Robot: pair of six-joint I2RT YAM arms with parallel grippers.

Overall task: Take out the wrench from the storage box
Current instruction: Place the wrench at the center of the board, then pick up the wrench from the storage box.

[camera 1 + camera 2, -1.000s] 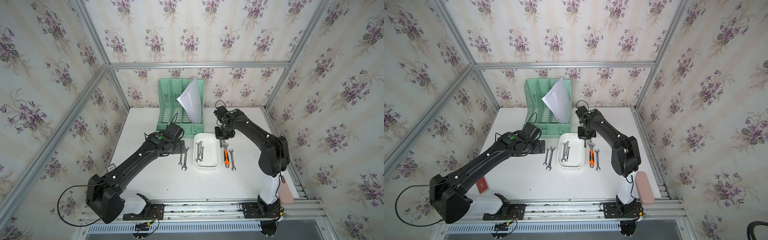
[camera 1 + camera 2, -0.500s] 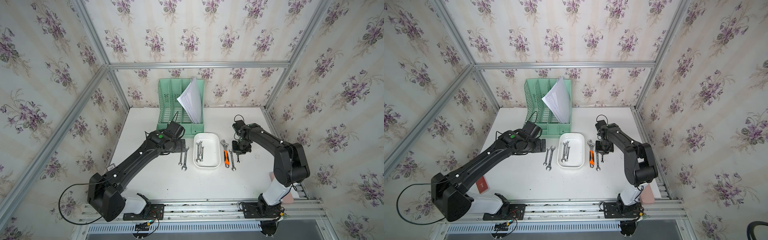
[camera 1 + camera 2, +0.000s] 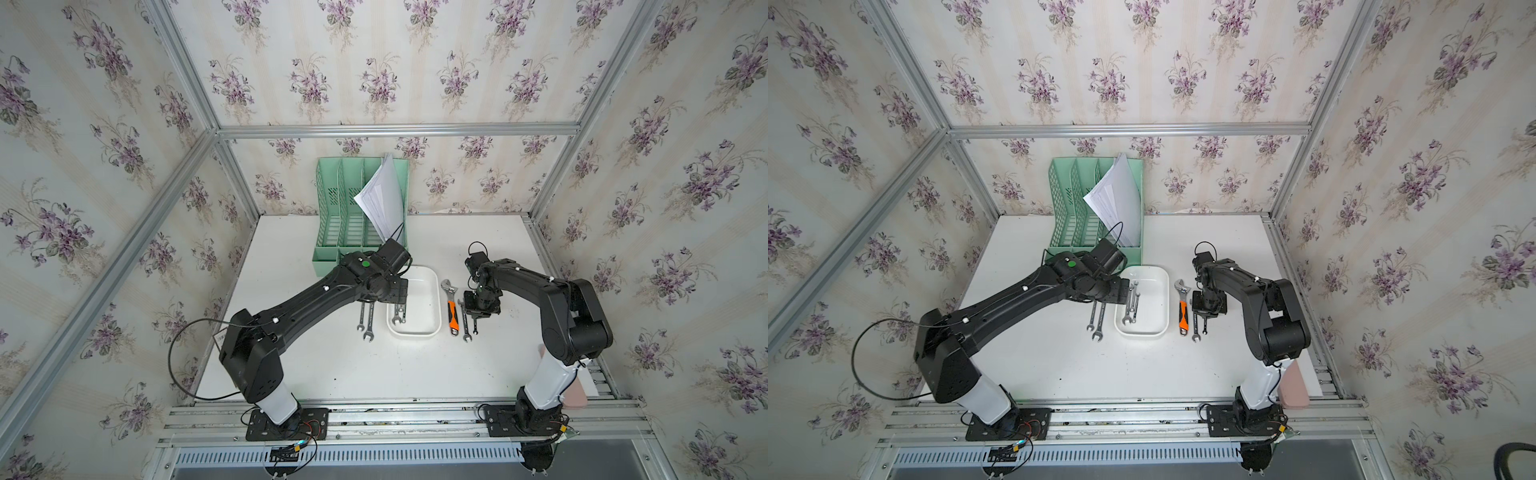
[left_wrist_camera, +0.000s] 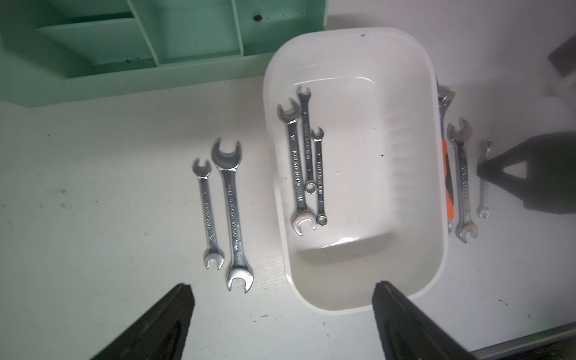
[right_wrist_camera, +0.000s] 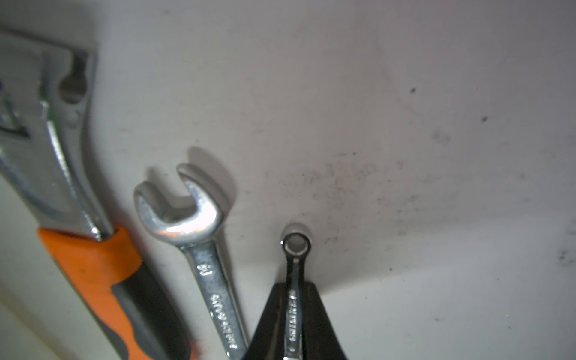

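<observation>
Right gripper (image 5: 293, 291): fingers pinched on the small wrench (image 5: 295, 249), low at the table (image 3: 374, 374), 3 o'clock of the storage box (image 3: 426, 299); I release gently, then lift straight.
Left gripper (image 4: 282, 288): fingers wide apart over the storage box; I'd line up along the three wrenches (image 4: 296, 168) inside.

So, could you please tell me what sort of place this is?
Probably a robot test cell, not a real room: aluminium framing holding floral wallpaper panels, a left arm and right arm bolted to a rail at a white table, with wrenches laid beside a storage box.
</observation>
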